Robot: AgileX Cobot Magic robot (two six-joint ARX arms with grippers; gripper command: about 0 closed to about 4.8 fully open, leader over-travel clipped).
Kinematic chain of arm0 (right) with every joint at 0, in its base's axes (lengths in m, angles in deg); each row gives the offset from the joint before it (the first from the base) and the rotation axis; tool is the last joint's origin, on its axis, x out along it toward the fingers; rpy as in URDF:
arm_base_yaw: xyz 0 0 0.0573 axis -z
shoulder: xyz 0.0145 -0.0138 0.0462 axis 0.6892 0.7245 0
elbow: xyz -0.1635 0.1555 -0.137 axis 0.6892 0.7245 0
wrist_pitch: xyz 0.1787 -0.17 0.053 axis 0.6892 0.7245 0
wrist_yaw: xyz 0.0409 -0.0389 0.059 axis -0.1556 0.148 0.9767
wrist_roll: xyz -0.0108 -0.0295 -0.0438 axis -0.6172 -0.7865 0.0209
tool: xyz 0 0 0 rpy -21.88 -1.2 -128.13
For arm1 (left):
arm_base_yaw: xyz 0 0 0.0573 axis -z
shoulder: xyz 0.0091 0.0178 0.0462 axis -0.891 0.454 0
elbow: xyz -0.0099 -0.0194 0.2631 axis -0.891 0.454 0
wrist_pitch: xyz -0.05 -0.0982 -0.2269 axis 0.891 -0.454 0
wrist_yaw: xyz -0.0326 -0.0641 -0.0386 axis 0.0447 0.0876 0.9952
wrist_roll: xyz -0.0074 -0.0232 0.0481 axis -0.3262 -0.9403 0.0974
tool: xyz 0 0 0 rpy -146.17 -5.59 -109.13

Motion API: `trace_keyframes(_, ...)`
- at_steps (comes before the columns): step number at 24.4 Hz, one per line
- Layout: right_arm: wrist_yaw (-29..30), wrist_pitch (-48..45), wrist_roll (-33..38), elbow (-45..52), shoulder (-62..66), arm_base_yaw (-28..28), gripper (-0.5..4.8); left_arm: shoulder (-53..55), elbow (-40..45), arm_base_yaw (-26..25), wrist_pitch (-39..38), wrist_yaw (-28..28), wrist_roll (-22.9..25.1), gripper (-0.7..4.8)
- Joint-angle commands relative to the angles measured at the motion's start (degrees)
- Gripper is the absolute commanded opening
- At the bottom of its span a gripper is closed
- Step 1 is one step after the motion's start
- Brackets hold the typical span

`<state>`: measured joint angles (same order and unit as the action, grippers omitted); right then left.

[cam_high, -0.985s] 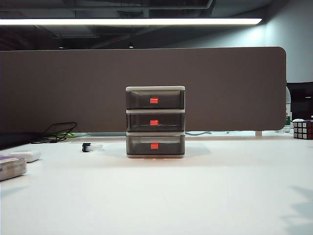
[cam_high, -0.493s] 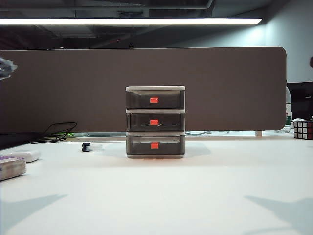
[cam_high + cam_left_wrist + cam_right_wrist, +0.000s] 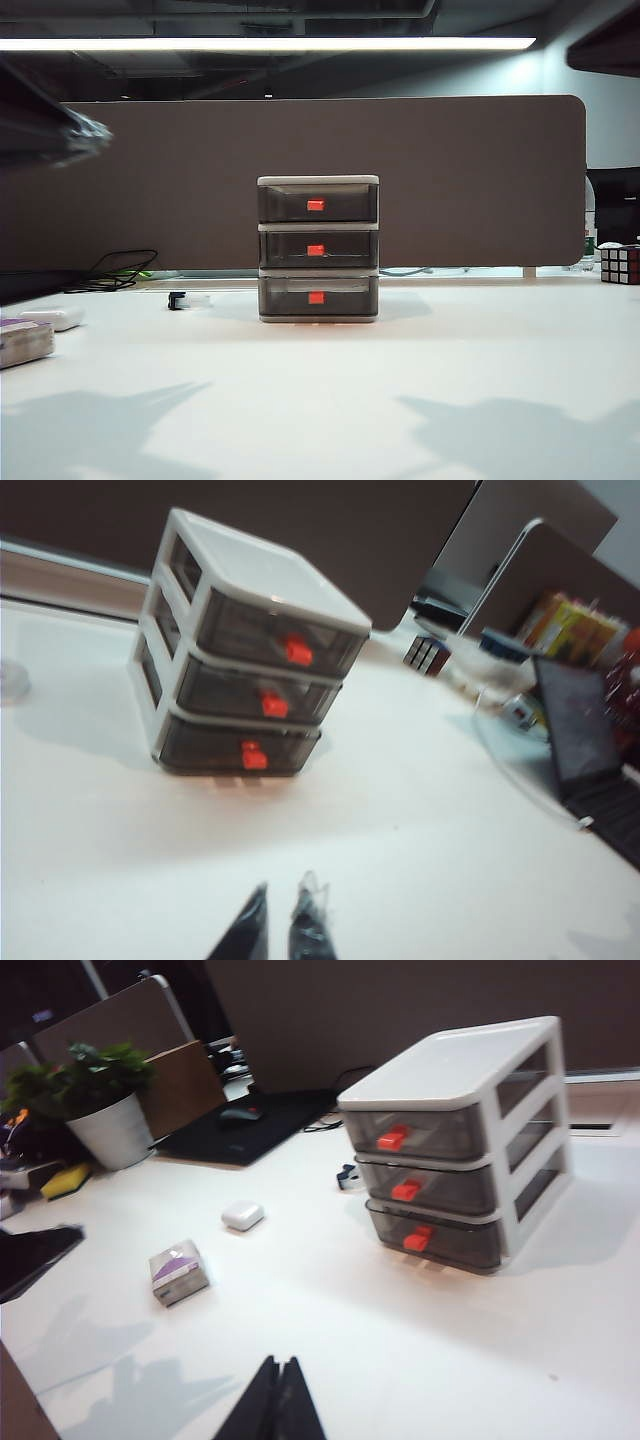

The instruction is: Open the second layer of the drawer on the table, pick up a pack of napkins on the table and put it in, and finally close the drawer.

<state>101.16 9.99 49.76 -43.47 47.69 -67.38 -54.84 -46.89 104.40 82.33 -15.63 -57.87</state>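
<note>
Napkins first: at the far left edge of the exterior view the pack of napkins [image 3: 22, 341] lies flat on the table [image 3: 330, 400], purple top up, with a small white rounded case [image 3: 55, 318] just beside it toward the back — the two are near but not touching, as the right wrist view confirms. Above them, high over the table, a dark blurred arm enters from the left edge; this is the left arm, and its tool [image 3: 279, 918] shows in the left wrist view as two dark fingertips drawn almost together with only a thin slit between them, holding nothing and pointing toward the drawer from well apart. Farther right on the table a small black-and-white item [image 3: 186, 299] lies near the back edge, with black cables [image 3: 115, 270] behind it. At the centre stands the drawer [image 3: 318, 249], upright, its three smoky tiers all pushed in flush; the second layer [image 3: 318, 249] is closed, its red-orange handle [image 3: 315, 250] facing the camera. A brown partition [image 3: 450, 180] runs behind the unit. To the right, a puzzle cube [image 3: 620, 265] sits at the far table edge. The right arm shows only as a dark shape in the upper right corner; its tool [image 3: 277, 1400] appears in the right wrist view with fingertips pressed together, empty, above bare table — well apart from both the pack and the unit.
</note>
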Motion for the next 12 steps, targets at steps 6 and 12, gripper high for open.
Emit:
trace_keyframes(6,0.0,-11.7,-4.5,-10.7,25.5,-3.0,-0.05,42.5,-13.7,0.0,25.2,0.8,1.0,1.62)
trace_keyframes(12,1.4,-13.4,-11.2,-18.9,40.3,-2.9,-0.05,57.8,-22.6,-0.2,26.9,0.9,1.0,1.60)
